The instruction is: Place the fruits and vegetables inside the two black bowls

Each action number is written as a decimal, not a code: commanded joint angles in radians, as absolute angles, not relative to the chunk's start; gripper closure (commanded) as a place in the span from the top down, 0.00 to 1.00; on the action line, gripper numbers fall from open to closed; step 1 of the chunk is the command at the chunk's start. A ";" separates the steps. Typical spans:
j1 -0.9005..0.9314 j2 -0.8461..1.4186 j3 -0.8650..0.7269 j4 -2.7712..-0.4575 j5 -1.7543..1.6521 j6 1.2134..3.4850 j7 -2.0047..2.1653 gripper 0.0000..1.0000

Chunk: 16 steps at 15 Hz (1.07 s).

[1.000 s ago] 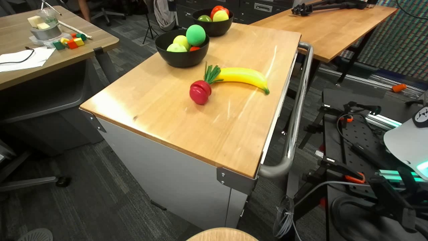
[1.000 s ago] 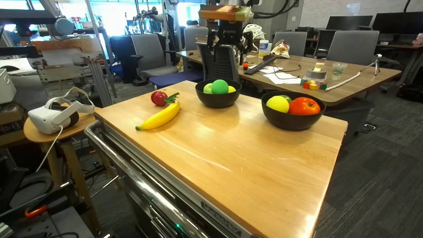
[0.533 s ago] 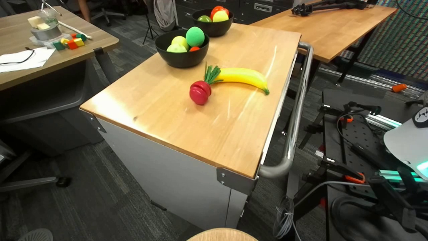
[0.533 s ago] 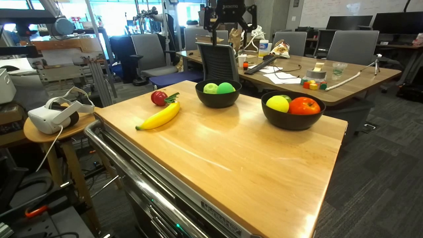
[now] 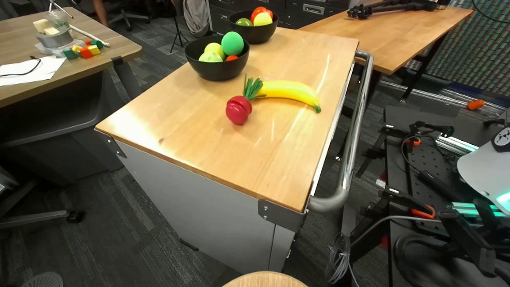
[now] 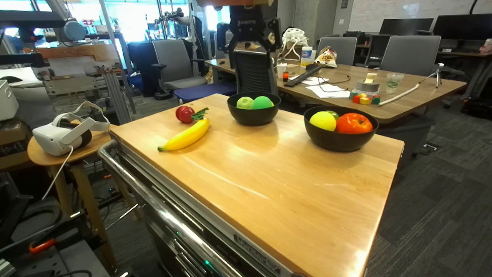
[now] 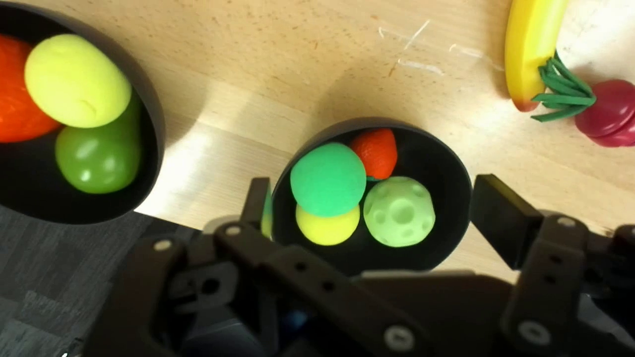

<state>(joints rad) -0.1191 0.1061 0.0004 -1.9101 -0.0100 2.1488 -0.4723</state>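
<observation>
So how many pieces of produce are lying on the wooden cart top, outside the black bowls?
2: the yellow banana, toward the metal handle, and the red radish beside it, its leaves by one end of the banana. None seems hidden.

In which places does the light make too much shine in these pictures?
Wrist view: white glare on the tabletop, small highlights on the glossy green item; in an exterior view, windows washed out; in both exterior views, bright patches near a tabletop edge.

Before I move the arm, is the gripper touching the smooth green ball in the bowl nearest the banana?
Apart: in the wrist view, the black bowl shows between the smooth green ball and the nearer finger of the open gripper.
</observation>
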 commanded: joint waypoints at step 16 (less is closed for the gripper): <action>-0.032 0.110 0.016 -2.179 -0.004 2.226 -0.481 1.00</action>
